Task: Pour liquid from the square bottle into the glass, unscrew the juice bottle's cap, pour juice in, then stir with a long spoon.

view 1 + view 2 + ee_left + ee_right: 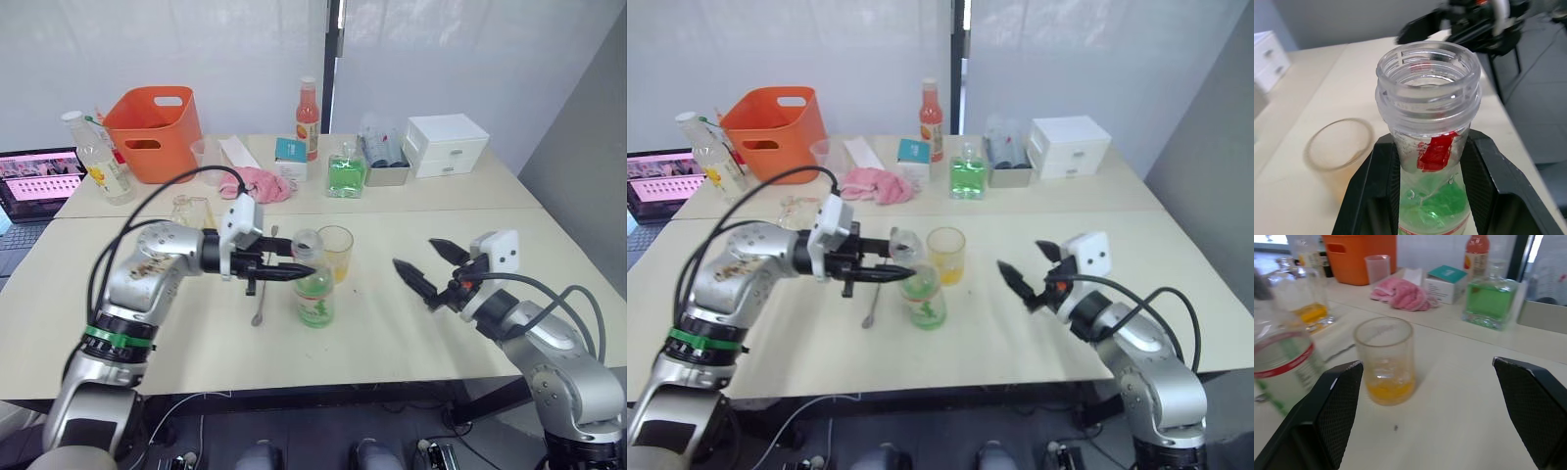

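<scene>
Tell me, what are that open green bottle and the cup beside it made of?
The juice bottle looks like thin clear plastic: moulded screw threads and a neck ring, held by the left end effector. The glass seems clear glass, smooth-walled with a thick base, though hard plastic is possible.

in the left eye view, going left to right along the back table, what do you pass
Clear bottle with yellow-printed label → orange plastic tub → pink crumpled cloth → slim orange-red bottle → square glass bottle of bright green liquid → white two-drawer box.

Left pincer around juice bottle
</scene>
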You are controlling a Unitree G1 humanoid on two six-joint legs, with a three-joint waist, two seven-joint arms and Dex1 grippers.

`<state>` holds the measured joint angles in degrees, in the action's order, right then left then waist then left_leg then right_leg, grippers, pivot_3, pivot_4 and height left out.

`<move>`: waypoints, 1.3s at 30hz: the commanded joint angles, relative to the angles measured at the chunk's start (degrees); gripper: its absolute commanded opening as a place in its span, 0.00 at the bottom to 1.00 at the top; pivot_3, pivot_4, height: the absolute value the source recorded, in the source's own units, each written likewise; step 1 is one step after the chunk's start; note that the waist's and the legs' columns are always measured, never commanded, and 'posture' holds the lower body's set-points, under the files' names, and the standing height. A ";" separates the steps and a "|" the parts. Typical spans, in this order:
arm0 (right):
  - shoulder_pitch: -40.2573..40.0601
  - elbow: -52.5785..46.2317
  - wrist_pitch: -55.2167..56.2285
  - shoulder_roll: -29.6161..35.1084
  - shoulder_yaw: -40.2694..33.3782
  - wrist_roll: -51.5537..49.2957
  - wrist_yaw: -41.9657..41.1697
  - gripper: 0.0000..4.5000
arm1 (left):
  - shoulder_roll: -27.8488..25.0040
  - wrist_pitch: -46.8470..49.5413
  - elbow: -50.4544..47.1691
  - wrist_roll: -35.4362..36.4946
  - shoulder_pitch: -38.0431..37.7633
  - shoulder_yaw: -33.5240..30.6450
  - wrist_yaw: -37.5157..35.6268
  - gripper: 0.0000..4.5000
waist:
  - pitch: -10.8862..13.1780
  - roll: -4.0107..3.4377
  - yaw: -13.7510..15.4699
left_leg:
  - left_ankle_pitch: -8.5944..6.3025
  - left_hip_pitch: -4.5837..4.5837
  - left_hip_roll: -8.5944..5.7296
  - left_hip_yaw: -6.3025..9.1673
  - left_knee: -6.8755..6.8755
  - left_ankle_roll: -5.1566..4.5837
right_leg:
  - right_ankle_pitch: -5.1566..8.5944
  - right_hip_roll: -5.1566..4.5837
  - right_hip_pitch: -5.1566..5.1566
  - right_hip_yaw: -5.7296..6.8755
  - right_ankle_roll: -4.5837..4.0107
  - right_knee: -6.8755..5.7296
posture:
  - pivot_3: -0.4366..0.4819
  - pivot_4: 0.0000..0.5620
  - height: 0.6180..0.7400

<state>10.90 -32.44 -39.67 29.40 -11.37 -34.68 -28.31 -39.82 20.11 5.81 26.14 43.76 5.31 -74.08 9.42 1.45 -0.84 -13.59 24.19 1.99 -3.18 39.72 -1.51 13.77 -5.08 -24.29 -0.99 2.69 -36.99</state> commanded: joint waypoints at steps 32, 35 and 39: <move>4.33 -1.64 -5.85 -2.24 6.56 -1.27 8.03 0.99 | 19.35 -64.02 59.40 -39.14 27.22 7.52 35.09 0.31 | 0.09 0.18 1.52 | -0.08 0.54 -0.17 -0.17 0.18 -0.15 | -0.05 -0.16 -0.11 0.31 0.14 0.23 | 0.48 0.27 0.79; 4.25 -2.17 -6.00 -3.01 6.72 -1.37 9.03 0.99 | 19.88 -66.01 61.51 -44.98 27.78 10.22 43.45 0.31 | 0.10 0.18 1.52 | -0.08 0.53 -0.16 -0.16 0.18 -0.15 | -0.06 -0.16 -0.11 0.32 0.14 0.21 | 0.48 0.27 0.79; 4.12 -2.68 -6.22 -3.75 6.90 -1.65 9.95 0.99 | 20.18 -67.37 63.38 -51.16 28.63 13.40 53.38 0.31 | 0.10 0.18 1.52 | -0.08 0.53 -0.17 -0.16 0.17 -0.15 | -0.06 -0.16 -0.11 0.32 0.15 0.21 | 0.48 0.27 0.79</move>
<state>14.74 -32.25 -46.22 25.89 -3.71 -36.02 -18.75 -19.76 -45.58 69.68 -23.22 69.85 18.25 -25.67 9.51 1.63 0.68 -13.67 24.72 1.82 -3.34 39.89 -1.66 13.71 -5.23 -24.41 -0.67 2.84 -36.79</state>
